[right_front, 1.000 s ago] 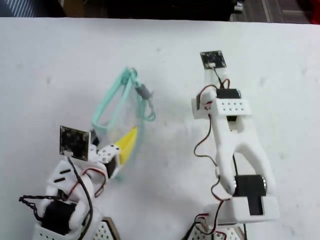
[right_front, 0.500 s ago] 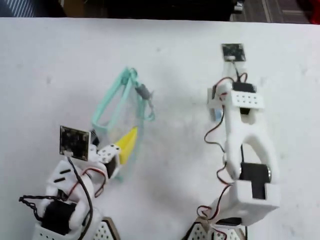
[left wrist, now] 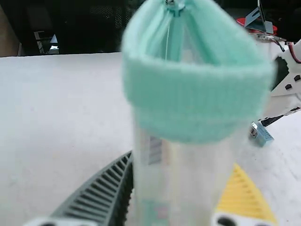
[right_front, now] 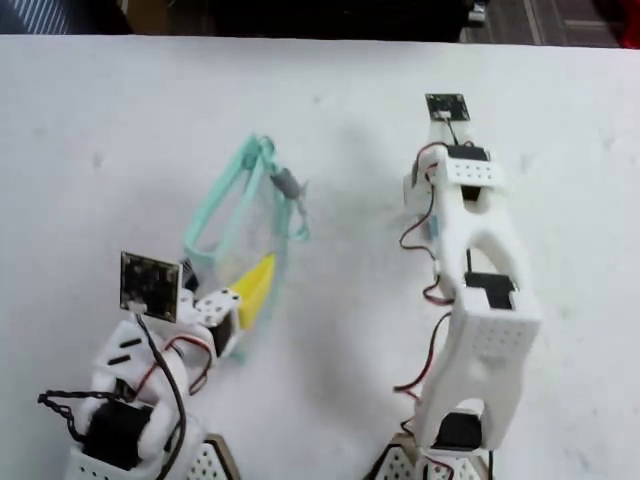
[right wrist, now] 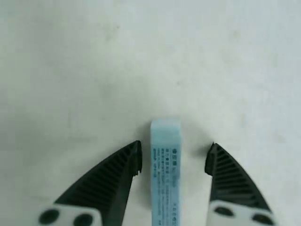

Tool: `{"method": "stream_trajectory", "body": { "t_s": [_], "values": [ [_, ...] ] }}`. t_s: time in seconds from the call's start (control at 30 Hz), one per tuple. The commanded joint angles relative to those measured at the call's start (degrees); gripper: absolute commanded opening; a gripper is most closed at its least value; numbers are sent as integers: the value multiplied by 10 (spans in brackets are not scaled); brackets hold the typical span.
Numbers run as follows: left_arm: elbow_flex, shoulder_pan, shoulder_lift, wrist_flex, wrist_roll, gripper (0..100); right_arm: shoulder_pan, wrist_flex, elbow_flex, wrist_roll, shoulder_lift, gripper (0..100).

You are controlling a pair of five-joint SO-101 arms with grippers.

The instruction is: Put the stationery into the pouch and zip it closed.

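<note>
Eraser (right wrist: 165, 174) sits between my right jaws, spread apart to straddle it, while my left jaws clamp the pouch (left wrist: 197, 99), presumably steadying it for loading.

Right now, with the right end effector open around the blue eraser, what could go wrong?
1. The blue eraser lies nearer one finger of the right end effector, so closing may twist it instead of clamping it.
2. The pouch, held by the left end effector, looks limp; the eraser may catch its mint rim.

White table (right_front: 100, 110), mint-trimmed clear pouch (right_front: 240, 215) held in my left jaws, pale blue eraser (right wrist: 165, 169) well apart
</note>
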Motion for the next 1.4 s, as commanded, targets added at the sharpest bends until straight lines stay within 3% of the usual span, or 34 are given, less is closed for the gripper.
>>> {"method": "stream_trajectory", "body": {
  "t_s": [0.0,0.1,0.27,0.37,1.17,1.37],
  "values": [
    [-3,-3,0,-10,-4,255,-7,6,-52,5,18,215],
    [-3,-2,0,-9,-1,255,-7,6,-59,5,26,181],
    [-3,-2,0,-9,-1,255,-4,6,-58,4,28,8],
    [-3,-2,0,-9,-1,255,-4,18,-58,4,28,46],
    [3,-2,0,-6,-1,254,-4,29,-60,4,29,17],
    [1,-2,0,-7,-4,205,-5,29,-60,4,30,17]
  ]
}}
